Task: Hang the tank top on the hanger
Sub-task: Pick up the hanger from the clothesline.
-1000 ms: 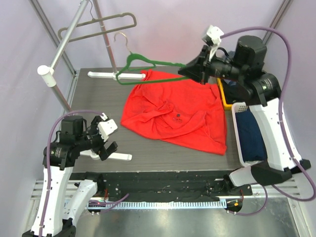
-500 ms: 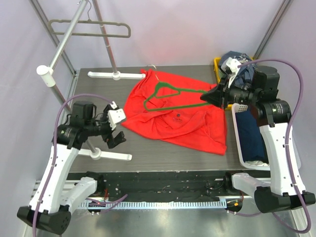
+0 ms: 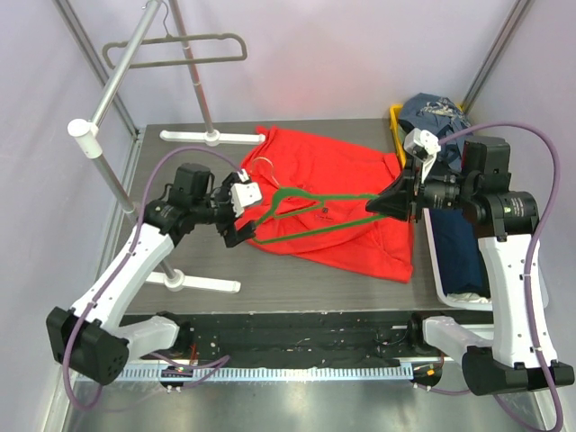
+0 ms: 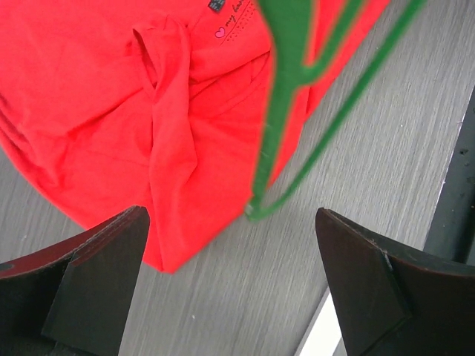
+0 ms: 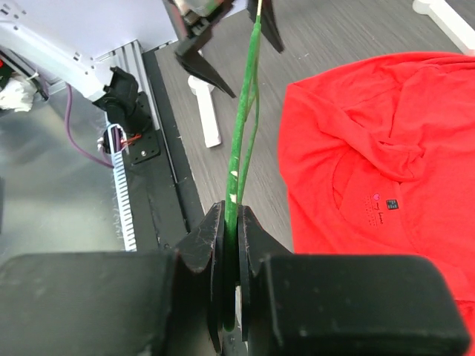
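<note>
The red tank top [image 3: 346,171] lies spread and rumpled on the dark table [image 3: 297,274]. Above it hangs the thin green hanger [image 3: 342,194], with my right gripper [image 3: 372,207] shut on its right end; in the right wrist view the green wire [image 5: 241,148] is pinched between the jaws of that gripper [image 5: 232,222], and the tank top [image 5: 386,148] lies off to the right. My left gripper [image 3: 238,225] stands open at the hanger's left end. In the left wrist view the hanger's corner [image 4: 286,96] floats beyond the gap of the open gripper [image 4: 234,297], over the tank top's edge [image 4: 111,96].
A grey-beige hanger [image 3: 175,49] hangs on the metal rack at the back left, whose white feet [image 3: 211,137] [image 3: 202,283] rest on the table. A white basket [image 3: 438,270] with dark clothes stands at the right edge, and more dark clothes [image 3: 432,110] lie behind it.
My right gripper has carried the hanger from the back down over the tank top and toward the near side. My left arm has swung right, up to the hanger's left end.
</note>
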Robot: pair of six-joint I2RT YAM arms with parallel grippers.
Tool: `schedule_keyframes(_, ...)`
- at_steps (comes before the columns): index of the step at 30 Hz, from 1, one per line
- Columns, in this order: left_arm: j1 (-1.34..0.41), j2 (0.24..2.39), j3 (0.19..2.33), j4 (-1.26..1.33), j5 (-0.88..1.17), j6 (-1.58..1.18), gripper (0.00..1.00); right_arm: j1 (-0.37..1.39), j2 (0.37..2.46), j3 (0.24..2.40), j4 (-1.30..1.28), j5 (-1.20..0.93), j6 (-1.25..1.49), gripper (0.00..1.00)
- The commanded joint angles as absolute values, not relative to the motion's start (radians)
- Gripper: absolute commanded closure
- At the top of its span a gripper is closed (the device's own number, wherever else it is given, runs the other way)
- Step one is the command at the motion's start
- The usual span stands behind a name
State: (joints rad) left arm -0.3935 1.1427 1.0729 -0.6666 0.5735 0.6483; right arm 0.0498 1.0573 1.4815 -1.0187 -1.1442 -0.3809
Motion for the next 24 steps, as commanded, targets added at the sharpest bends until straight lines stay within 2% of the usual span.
schedule_keyframes(1, -0.397, 1.199, 1.103, -0.575, 0.658, 0.673, 0.00, 0.043, 1.054, 1.539, -1.081, -1.210, -0.448, 0.99)
schedule_keyframes(8, -0.397, 1.315, 1.123, -0.577, 0.796, 0.696, 0.00, 0.041, 1.043, 1.534, -1.088, -1.206, -0.454, 0.99)
schedule_keyframes(11, -0.396, 1.342, 1.157, -0.635, 0.874, 0.721, 0.04, 0.040, 1.040, 1.528, -1.086, -1.197, -0.460, 0.99)
schedule_keyframes(12, -0.397, 1.356, 1.170, -0.646, 0.888, 0.721, 0.14, 0.038, 1.042, 1.526, -1.086, -1.198, -0.466, 0.99)
schedule_keyframes(14, -0.397, 1.365, 1.183, -0.679, 0.923, 0.732, 0.26, 0.037, 1.042, 1.526, -1.085, -1.197, -0.469, 0.99)
schedule_keyframes(15, -0.399, 1.373, 1.189, -0.695, 0.931, 0.741, 0.37, 0.035, 1.045, 1.528, -1.083, -1.193, -0.471, 0.99)
schedule_keyframes(17, -0.397, 1.374, 1.189, -0.732, 0.943, 0.767, 0.48, 0.032, 1.045, 1.526, -1.081, -1.181, -0.476, 0.99)
schedule_keyframes(20, -0.397, 1.362, 1.174, -0.755, 0.939, 0.781, 0.94, 0.031, 1.049, 1.525, -1.078, -1.166, -0.480, 0.99)
schedule_keyframes(24, -0.397, 1.330, 1.141, -0.753, 0.922, 0.784, 1.00, 0.031, 1.060, 1.540, -1.069, -1.155, -0.472, 0.99)
